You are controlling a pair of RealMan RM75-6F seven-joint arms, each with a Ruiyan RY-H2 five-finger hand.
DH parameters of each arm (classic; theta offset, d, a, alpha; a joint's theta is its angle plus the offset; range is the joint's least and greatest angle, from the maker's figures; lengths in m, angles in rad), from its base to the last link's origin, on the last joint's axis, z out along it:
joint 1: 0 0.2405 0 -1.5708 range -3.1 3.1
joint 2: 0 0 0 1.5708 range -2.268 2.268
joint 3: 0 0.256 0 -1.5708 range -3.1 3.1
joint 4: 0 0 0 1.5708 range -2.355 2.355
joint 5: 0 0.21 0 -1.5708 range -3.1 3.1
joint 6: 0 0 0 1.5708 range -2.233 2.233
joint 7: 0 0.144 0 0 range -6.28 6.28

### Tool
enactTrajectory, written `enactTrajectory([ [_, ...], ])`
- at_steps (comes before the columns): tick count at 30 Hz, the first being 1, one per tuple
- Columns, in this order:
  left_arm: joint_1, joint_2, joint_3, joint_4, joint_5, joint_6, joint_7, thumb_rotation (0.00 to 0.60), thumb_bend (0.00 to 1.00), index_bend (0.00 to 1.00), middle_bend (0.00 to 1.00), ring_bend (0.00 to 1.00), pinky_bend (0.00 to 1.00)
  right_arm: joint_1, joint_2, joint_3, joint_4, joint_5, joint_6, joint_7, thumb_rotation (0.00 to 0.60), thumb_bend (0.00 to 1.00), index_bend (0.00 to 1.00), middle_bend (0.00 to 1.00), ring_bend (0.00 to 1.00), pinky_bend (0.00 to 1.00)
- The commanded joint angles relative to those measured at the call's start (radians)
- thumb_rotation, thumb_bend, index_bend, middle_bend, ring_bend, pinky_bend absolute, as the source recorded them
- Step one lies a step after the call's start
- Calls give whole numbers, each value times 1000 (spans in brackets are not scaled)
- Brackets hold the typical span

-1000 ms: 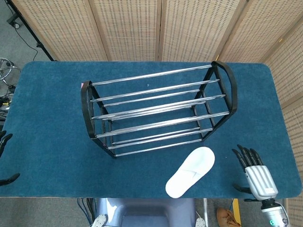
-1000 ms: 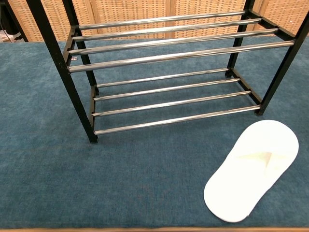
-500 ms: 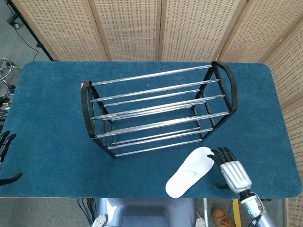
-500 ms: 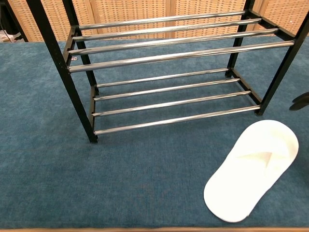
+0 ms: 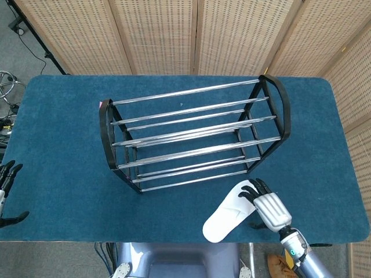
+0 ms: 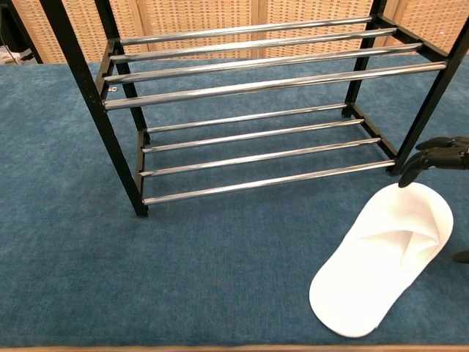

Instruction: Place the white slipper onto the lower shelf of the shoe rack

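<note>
- Task barely started: flat white fabric slipper point(image 5: 229, 213) is on the blue carpeted tabletop point(image 5: 64, 156), lower centre-right of the head view, not yet on the black-framed shoe rack with chrome rails point(image 5: 191, 136).
- Nothing is lifted. Grasp, lift and placement on the lower shelf point(image 6: 264, 158) are all left to do, by my read.
- Right hand point(image 5: 264, 202) hovers over the slipper's toe end, lower right of the head view, fingers spread and pointing toward the rack.
- Chest view shows dark fingertips point(image 6: 434, 155) at the right edge, just above the slipper's point(image 6: 381, 257) toe end; cannot tell whether they touch the fabric. No grip visible, so the right hand is empty, fingers apart.
- Left hand point(image 5: 7, 194) sits at the far lower-left edge of the head view, well apart from rack and slipper. Fingers look apart and hold nothing, but it's mostly cropped.
- Slipper: thin, soft-looking, open-heel slip-on with a wide toe band. The sole lies flat on the carpet.
- It lies diagonally: toe toward the upper right near the rack's front right leg point(image 6: 421, 110), heel toward the lower-left table edge.
- It looks clean, with no deformation, and will likely flex when picked up.
- Rack stands upright mid-table, both tiers bare. Lower shelf's front rail is near the slipper's toe, not touching.
</note>
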Motion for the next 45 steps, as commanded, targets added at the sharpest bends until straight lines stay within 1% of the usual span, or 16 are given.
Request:
enactTrajectory([
  [1,-1,-2,0,-2,-3,-2,3,600,82,0,0,0,0,12,-4,2,-8,7,-13,-13,600,0,272,205,58,0],
  [14,-4,0,-3,-2,-14,-7,-2,600,82,0,0,0,0,75,-57,43,-5,99,-83,-103,600,0,274,206,70,2],
  [20,-6,-1,-1,-2,-15,-11,1,600,82,0,0,0,0,93,-90,51,-9,131,-93,-142,600,0,281,211,86,63],
  [31,-9,-4,-2,-2,-22,-17,5,600,82,0,0,0,0,108,-141,64,10,201,-83,-197,600,0,302,229,110,109],
  [37,-8,-4,-2,-4,-23,-14,5,600,83,0,0,0,0,116,-153,63,29,227,-77,-232,600,0,317,242,126,172],
  [41,-8,-5,-1,-4,-23,-15,6,600,82,0,0,0,0,112,-152,52,36,225,-60,-256,600,32,332,255,160,216],
  [45,-9,-5,0,-4,-20,-15,6,600,82,0,0,0,0,103,-153,39,48,209,-30,-283,600,65,355,278,232,316],
])
